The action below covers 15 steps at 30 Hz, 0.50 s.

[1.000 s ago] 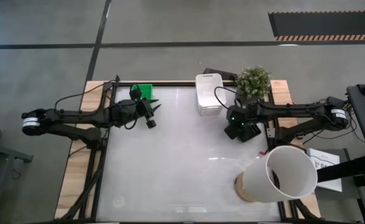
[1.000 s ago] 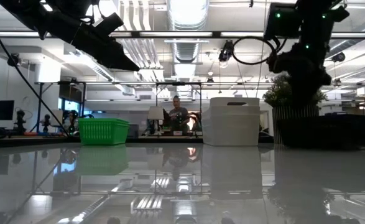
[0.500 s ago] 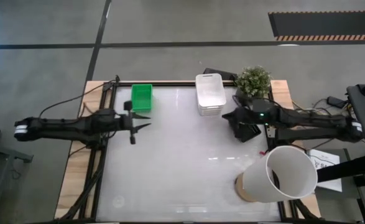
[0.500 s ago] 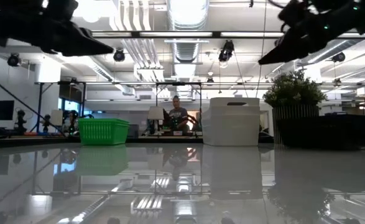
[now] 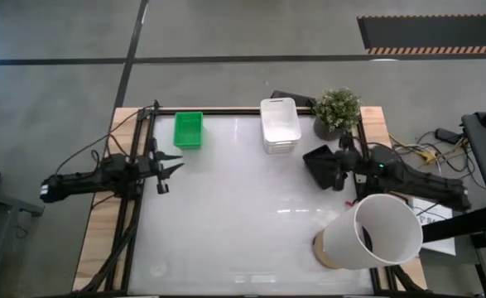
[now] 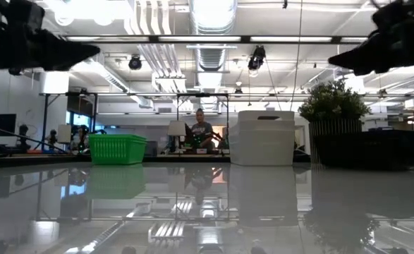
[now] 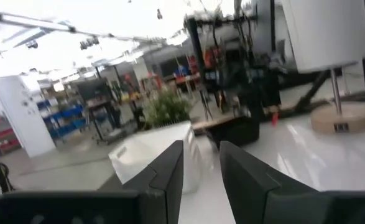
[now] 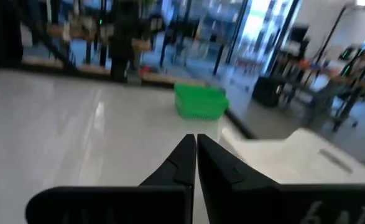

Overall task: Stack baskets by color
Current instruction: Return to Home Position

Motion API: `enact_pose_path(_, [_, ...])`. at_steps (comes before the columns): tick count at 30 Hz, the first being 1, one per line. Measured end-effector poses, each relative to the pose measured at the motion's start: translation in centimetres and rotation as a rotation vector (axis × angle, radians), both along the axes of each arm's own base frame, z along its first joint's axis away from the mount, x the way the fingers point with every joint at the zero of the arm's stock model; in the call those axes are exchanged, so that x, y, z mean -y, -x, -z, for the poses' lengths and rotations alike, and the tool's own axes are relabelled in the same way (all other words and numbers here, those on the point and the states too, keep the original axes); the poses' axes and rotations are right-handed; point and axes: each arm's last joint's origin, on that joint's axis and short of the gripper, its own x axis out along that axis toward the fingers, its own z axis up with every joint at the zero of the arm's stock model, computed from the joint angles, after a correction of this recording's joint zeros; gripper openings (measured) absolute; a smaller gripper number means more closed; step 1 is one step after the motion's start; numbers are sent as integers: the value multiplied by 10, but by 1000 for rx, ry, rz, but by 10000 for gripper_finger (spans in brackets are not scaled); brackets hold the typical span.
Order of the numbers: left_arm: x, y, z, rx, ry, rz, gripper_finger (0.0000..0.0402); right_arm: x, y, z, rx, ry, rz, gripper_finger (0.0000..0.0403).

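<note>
My left hand hangs at the left edge of the table, fingers a little apart and empty. My right hand, pinched shut and empty, hangs just beside the black pile. Farther back stand the white pile and the green pile. That makes three piles, one per colour, so the sorting looks finished. I cannot count the baskets in each pile.

No words or nos. can be read anywhere. Small dark tag on the round base: too tiny to read. Paper sheet by the table has print, too small. Floor mat has orange-black stripes, no letters.
</note>
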Motion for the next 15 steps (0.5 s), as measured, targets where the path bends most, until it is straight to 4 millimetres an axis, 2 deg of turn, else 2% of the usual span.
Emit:
enact_pose_path(3, [0,-2,8,-28,22,1,89,-1,5,5,20,-20,-4,9])
enact_pose_path(6, [-1,-4,8,-37,44,1,89,0,2,16,-50,-51,8,9])
enact_pose_path(15, [0,-6,14,-50,124,27,89,1,2,22,-56,-62,24,9])
